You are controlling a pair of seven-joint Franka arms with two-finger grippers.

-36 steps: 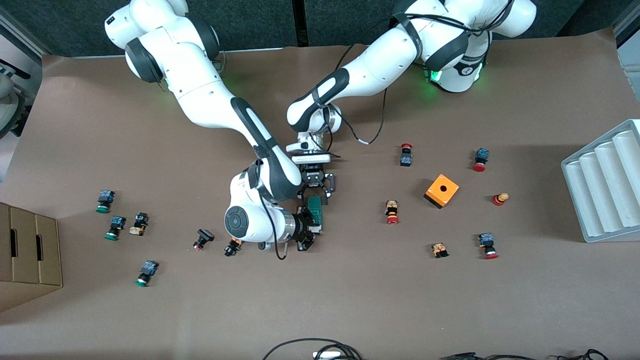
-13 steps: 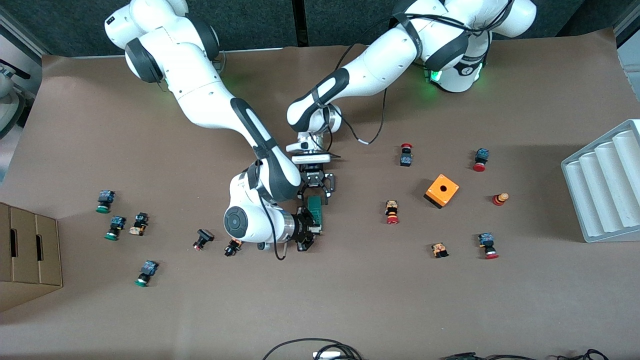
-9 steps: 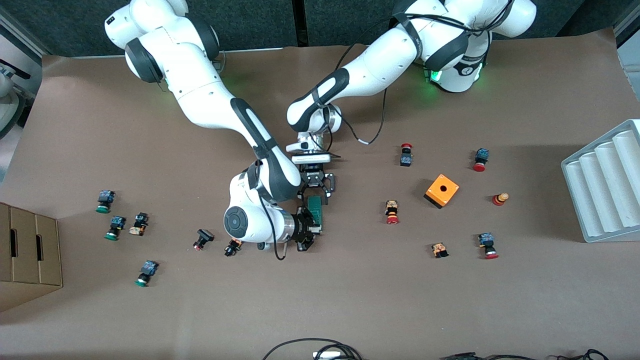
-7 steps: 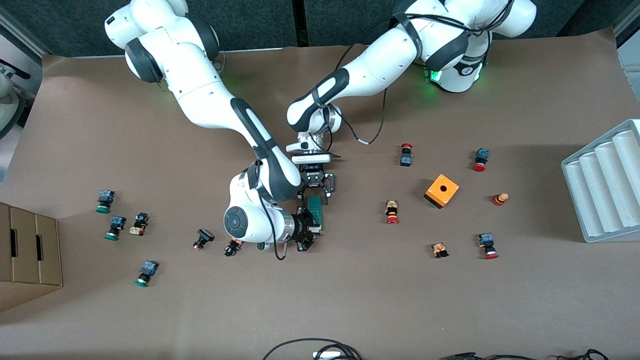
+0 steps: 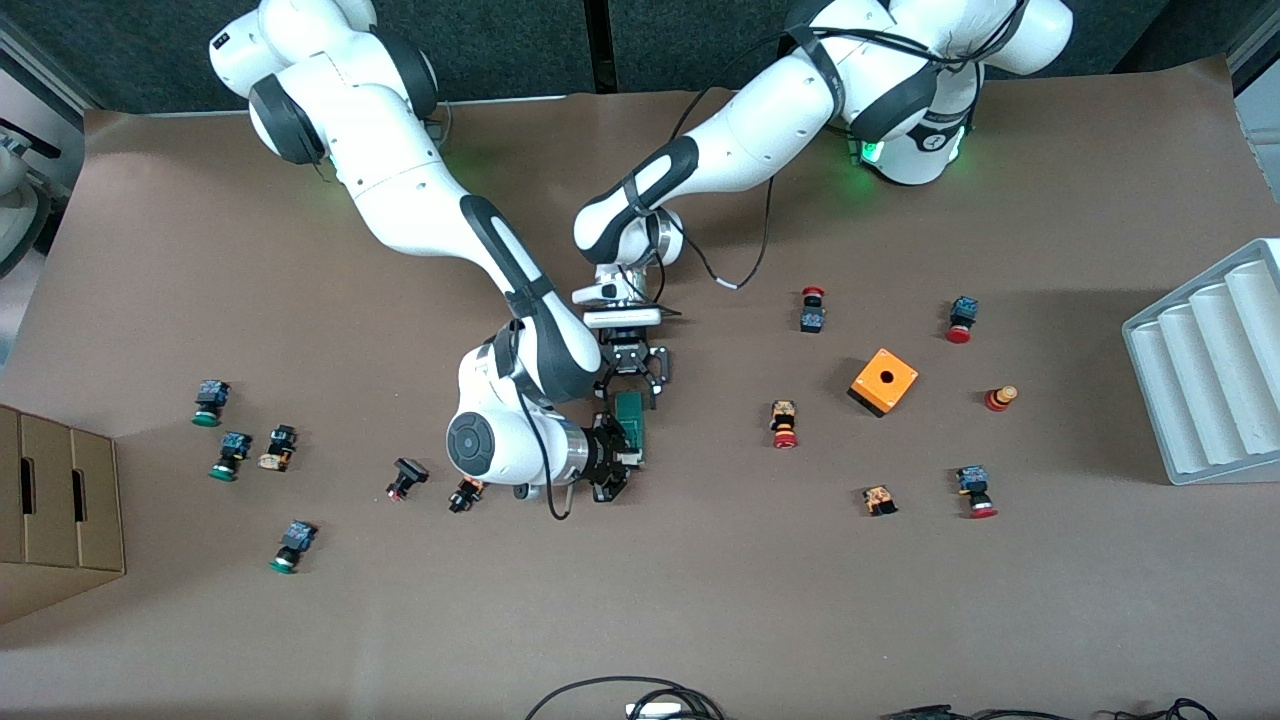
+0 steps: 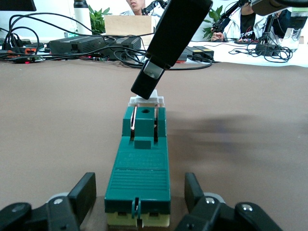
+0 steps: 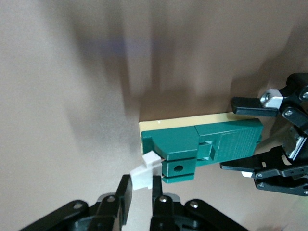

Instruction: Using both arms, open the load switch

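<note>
Load switch (image 5: 631, 420), table centre: left gripper (image 5: 634, 383) straddles its 12 o'clock end; right gripper (image 5: 622, 458) pinches white block (image 7: 143, 173) at 6 o'clock.

No text, label or number could be read anywhere. Any markings on the parts were too small to make out.

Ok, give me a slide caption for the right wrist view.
Right hand pinches the white block on the green load switch while the left hand straddles its other end.
</note>
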